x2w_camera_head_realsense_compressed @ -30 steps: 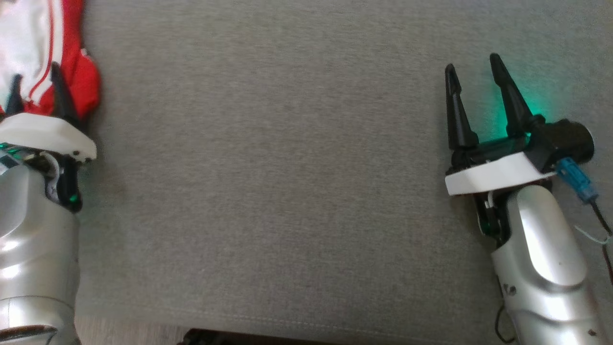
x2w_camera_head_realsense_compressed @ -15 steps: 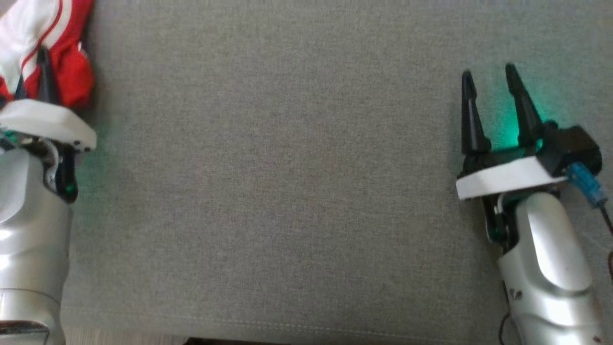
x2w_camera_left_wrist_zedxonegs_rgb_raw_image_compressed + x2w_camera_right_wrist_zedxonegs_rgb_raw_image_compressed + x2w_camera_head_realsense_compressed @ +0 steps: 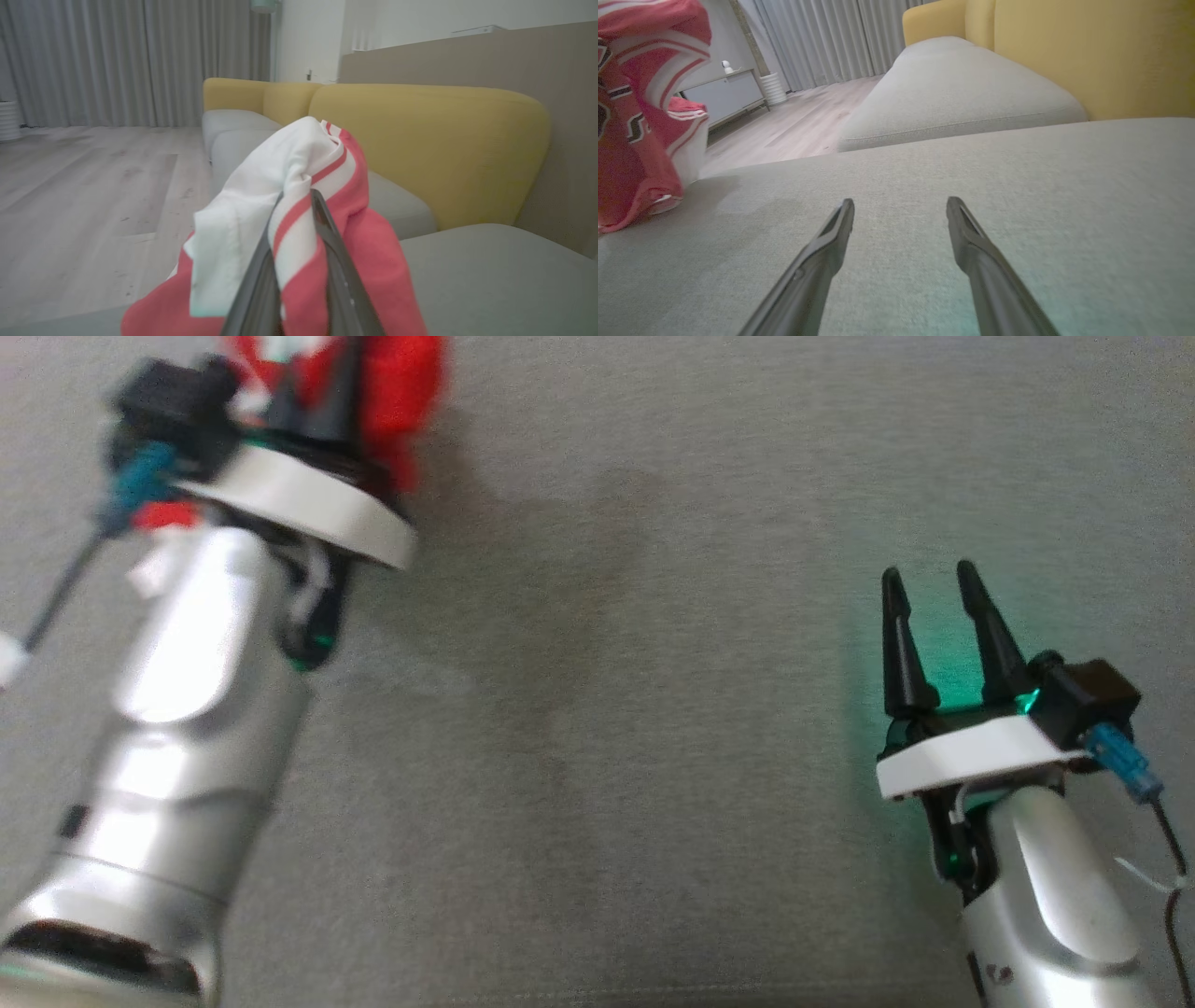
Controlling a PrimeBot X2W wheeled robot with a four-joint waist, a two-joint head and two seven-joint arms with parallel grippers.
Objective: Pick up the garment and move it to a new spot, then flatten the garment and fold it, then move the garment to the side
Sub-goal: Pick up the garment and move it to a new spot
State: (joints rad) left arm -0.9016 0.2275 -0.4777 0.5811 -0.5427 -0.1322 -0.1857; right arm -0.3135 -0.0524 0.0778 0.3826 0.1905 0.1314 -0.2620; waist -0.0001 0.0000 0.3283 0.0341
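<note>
The garment (image 3: 252,196) is grasped at a striped fold by the clenched left gripper (image 3: 298,198), hung above the grey cushion (image 3: 1017,186) with its lower edge touching it. The right gripper (image 3: 901,201) is left released over that cushion. The thin fold could be tugged free if that edge is dragged

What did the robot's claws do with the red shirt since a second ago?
The left claw closed on the red and white shirt, hoisted it up and swung inward over the grey sofa seat. The right claw stayed open and empty.
</note>
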